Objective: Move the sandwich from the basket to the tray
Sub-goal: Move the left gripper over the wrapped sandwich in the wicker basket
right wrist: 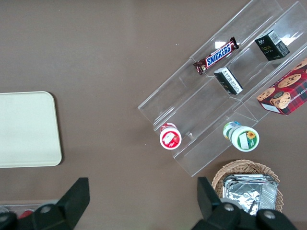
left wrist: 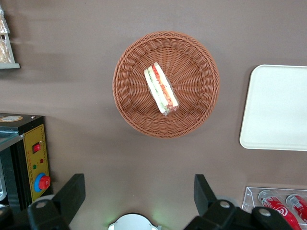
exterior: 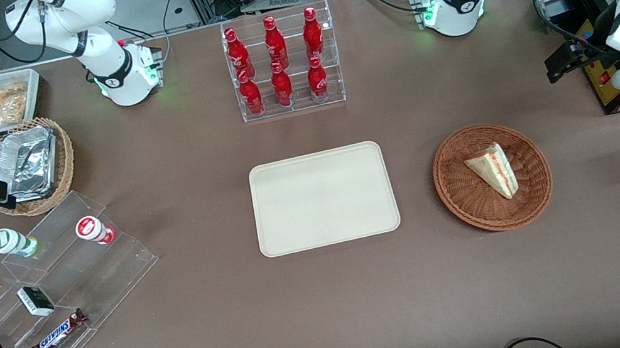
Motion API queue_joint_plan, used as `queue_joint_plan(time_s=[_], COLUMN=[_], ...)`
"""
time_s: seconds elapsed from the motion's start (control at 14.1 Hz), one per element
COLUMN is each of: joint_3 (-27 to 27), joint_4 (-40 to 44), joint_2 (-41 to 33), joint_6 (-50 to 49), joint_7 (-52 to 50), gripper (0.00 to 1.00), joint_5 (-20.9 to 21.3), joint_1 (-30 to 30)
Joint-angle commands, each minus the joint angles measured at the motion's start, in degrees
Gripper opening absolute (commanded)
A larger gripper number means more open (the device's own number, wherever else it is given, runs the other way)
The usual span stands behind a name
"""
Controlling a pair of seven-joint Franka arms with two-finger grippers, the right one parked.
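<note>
**Sandwich waiting in basket, tray bare**

Sandwich [left wrist: 161,89] lying on its side in the basket [left wrist: 129,57], filling edge exposed for a grasp across the bread. Gripper [left wrist: 139,191] high above the table beside the basket, fingers spread wide, holding nothing. Tray [exterior: 330,234] near, toward the parked arm.

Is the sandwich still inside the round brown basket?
Yes, it is in. The sandwich lies in the basket, the tray is bare, and the claw hangs open above, holding nothing.
</note>
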Motion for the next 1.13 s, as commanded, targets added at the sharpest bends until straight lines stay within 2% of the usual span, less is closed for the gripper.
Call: queue_joint_plan(time_s=[0.0, 0.49, 1.06], joint_3=[0.0, 0.1, 0.0], joint_4=[0.2, -2.6, -27.4], joint_2=[-0.8, 5.4, 4.8], joint_6=[-1.4, -0.6, 29.6], joint_7=[0.9, 0.8, -0.6], gripper=[1.00, 1.00, 1.00], joint_5=[-0.2, -0.7, -0.6], joint_1=[0.1, 0.1, -0.3])
